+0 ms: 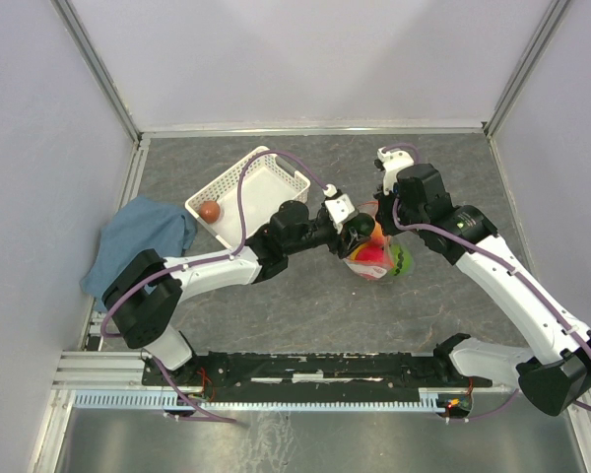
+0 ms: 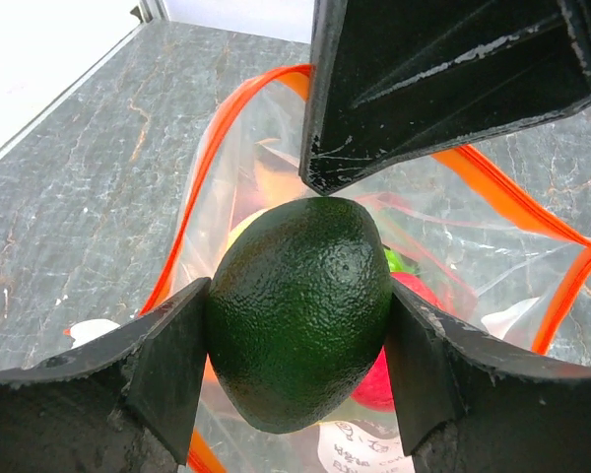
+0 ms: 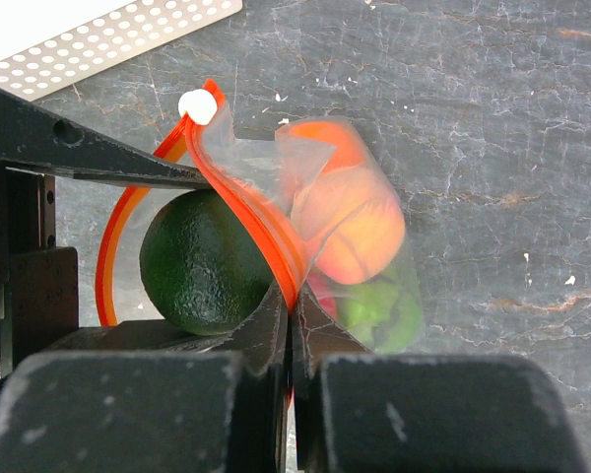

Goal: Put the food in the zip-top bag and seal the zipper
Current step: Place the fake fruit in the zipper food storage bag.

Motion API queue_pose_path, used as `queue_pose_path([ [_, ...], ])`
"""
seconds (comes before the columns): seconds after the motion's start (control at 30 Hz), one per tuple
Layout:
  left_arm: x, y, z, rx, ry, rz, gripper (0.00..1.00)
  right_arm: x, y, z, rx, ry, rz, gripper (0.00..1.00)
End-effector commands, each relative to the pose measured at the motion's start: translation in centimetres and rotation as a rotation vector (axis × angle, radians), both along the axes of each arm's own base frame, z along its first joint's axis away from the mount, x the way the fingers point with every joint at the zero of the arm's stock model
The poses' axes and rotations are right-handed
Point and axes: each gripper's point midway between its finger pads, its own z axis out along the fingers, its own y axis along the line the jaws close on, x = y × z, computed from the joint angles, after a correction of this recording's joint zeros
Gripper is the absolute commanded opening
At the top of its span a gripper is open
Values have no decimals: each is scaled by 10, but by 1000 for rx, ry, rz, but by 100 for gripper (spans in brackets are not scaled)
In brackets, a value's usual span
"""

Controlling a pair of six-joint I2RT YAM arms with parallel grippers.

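My left gripper (image 2: 297, 340) has the dark green avocado (image 2: 297, 310) between its fingers and holds it over the open mouth of the clear zip-top bag (image 2: 443, 246). The avocado also shows in the right wrist view (image 3: 199, 261) and in the top view (image 1: 360, 229). My right gripper (image 3: 293, 320) is shut on the red-orange zipper strip (image 3: 251, 212) and holds the bag's mouth up; its white slider (image 3: 197, 106) is at the strip's far end. A peach (image 3: 350, 222), a green piece (image 3: 374, 305) and a red piece (image 2: 379, 379) lie inside the bag (image 1: 379, 258).
A white lattice basket (image 1: 266, 187) stands at the back left with one brown piece (image 1: 209, 210) in it. A blue cloth (image 1: 143, 236) lies left of the basket. Metal frame posts and white walls bound the table.
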Motion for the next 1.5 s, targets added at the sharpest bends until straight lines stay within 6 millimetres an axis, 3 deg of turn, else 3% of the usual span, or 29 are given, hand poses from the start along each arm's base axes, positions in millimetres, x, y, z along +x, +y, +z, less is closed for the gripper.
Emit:
queue_pose_path([
  [0.0, -7, -9, 26, -50, -23, -28, 75, 4, 4, 18, 49, -55, -4, 1],
  [0.13, -11, -9, 30, -55, -14, -36, 89, 4, 5, 18, 49, -54, -3, 2],
  [0.4, -17, 7, 65, -145, 90, 40, 92, 4, 4, 19, 52, -59, -4, 2],
  [0.6, -21, 32, 66, -174, 319, 188, 91, 5, 4, 19, 46, -60, -2, 1],
  [0.67, -24, 42, 63, -179, 392, 243, 90, 5, 4, 18, 43, -60, -3, 1],
  [0.87, -31, 73, 31, -132, 578, 412, 85, 6, 4, 18, 44, -62, -2, 1],
  [1.0, -31, 80, 12, -107, 653, 484, 79, 5, 4, 16, 42, -57, -3, 1],
  [1.13, -29, 72, 0, -94, 706, 495, 72, 6, 5, 15, 42, -53, 0, 1],
  [1.3, -26, 50, -10, -61, 753, 450, 51, 5, 4, 17, 39, -55, -3, 1],
  [1.37, -27, 44, -14, -48, 773, 435, 37, 5, 1, 16, 26, -53, -11, 1],
  [1.47, -29, 39, -7, -44, 789, 415, 9, 6, -10, 14, -17, -53, -50, 1],
])
